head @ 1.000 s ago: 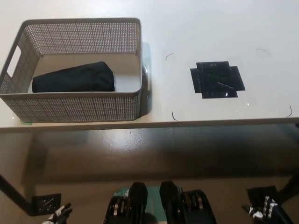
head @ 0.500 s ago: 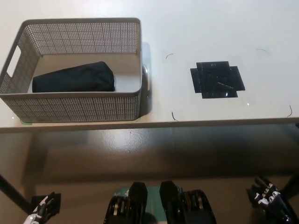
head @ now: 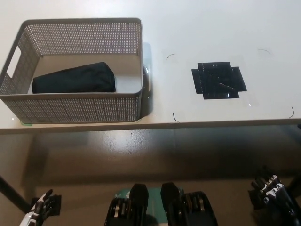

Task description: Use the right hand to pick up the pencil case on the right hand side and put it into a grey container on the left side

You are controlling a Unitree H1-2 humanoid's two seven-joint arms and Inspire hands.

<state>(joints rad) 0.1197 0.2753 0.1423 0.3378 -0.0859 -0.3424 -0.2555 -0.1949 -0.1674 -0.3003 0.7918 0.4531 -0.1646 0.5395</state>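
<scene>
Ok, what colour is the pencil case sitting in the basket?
Black. The pencil case lies inside the grey perforated basket, clearest in the head view.

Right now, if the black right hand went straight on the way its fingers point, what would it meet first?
The right hand sits low, below the table edge, fingers pointing up-picture toward it. That edge or the table's underside looks like the first thing in line, though depth is unclear. The left hand rests at lower left.

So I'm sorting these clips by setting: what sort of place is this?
Probably a lab or test room, not a home: a plain white table with a black tape patch and thin corner marks, a grey perforated container holding a black pencil case, and bare shiny floor below.
</scene>
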